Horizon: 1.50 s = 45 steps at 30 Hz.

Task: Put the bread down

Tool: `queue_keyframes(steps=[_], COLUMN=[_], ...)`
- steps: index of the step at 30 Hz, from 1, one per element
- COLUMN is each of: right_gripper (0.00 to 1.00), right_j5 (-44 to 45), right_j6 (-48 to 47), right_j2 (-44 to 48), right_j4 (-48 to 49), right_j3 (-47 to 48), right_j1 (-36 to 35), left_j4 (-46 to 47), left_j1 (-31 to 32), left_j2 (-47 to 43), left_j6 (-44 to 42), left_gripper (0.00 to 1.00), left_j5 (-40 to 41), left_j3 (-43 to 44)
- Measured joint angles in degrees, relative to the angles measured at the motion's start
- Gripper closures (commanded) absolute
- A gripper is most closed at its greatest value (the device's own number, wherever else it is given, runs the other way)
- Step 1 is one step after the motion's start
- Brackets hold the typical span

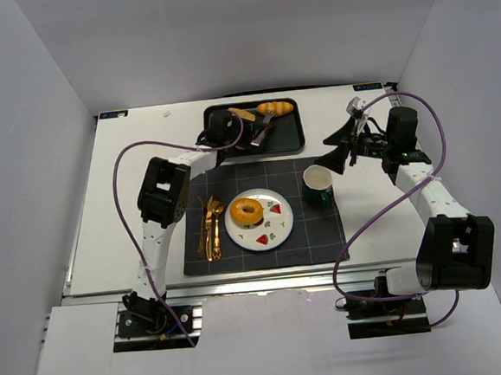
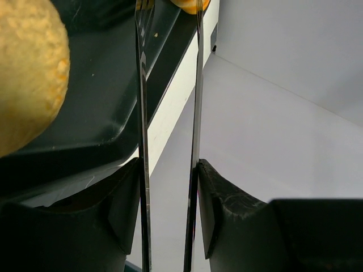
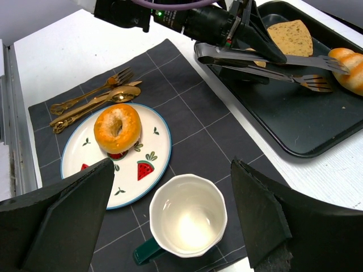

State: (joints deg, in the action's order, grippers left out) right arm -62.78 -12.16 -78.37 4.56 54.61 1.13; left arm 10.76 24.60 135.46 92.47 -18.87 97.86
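My left gripper point(image 1: 227, 128) is shut on metal tongs point(image 1: 264, 133) over the black tray point(image 1: 290, 141); it also shows in the left wrist view point(image 2: 169, 170). The tongs' arms point(image 2: 142, 113) stand slightly apart, with nothing visible between them. Their tips point(image 3: 317, 73) lie close to a golden bread roll point(image 1: 275, 108) point(image 3: 347, 67) on the tray. A flat bread slice point(image 1: 242, 114) point(image 3: 289, 37) lies beside it. A bagel point(image 1: 246, 211) point(image 3: 117, 128) sits on the watermelon plate point(image 1: 275, 229). My right gripper point(image 1: 344, 145) point(image 3: 172, 164) is open and empty above the mug.
A green mug with a white inside point(image 1: 318, 185) point(image 3: 187, 221) stands on the dark placemat point(image 1: 323, 225), right of the plate. Gold cutlery point(image 1: 210, 227) point(image 3: 93, 101) lies left of the plate. White walls enclose the table.
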Motion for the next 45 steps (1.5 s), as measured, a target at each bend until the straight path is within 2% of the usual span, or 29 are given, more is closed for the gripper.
queue_keyframes(steps=[16, 19, 20, 24, 31, 39, 45], right_gripper=[0.12, 0.12, 0.12, 0.12, 0.12, 0.12, 0.12], right_j5=[0.0, 0.0, 0.0, 0.0, 0.0, -0.2, -0.4], right_j6=[0.0, 0.0, 0.0, 0.0, -0.1, -0.6, -1.8], right_j2=[0.0, 0.0, 0.0, 0.0, 0.0, 0.0, 0.0], right_j4=[0.0, 0.0, 0.0, 0.0, -0.1, -1.1, -2.0], right_j3=[0.0, 0.0, 0.0, 0.0, 0.0, 0.0, 0.0], right_j1=[0.5, 0.7, 0.7, 0.8, 0.8, 0.9, 1.4], left_j4=[1.4, 1.8, 2.1, 3.9, 6.9, 10.4, 6.6], left_j1=[0.0, 0.0, 0.0, 0.0, 0.0, 0.0, -0.1], left_j2=[3.1, 3.1, 3.1, 3.1, 3.1, 1.1, -9.9], left_j6=[2.1, 2.4, 2.6, 3.3, 4.1, 2.6, -3.4], left_gripper=[0.49, 0.56, 0.62, 0.75, 0.93, 1.00, 1.00], left_j5=[-0.2, -0.2, -0.2, -0.1, -0.2, -1.9, -4.6], left_j3=[3.3, 3.3, 3.3, 3.0, 1.3, -4.0, -11.6])
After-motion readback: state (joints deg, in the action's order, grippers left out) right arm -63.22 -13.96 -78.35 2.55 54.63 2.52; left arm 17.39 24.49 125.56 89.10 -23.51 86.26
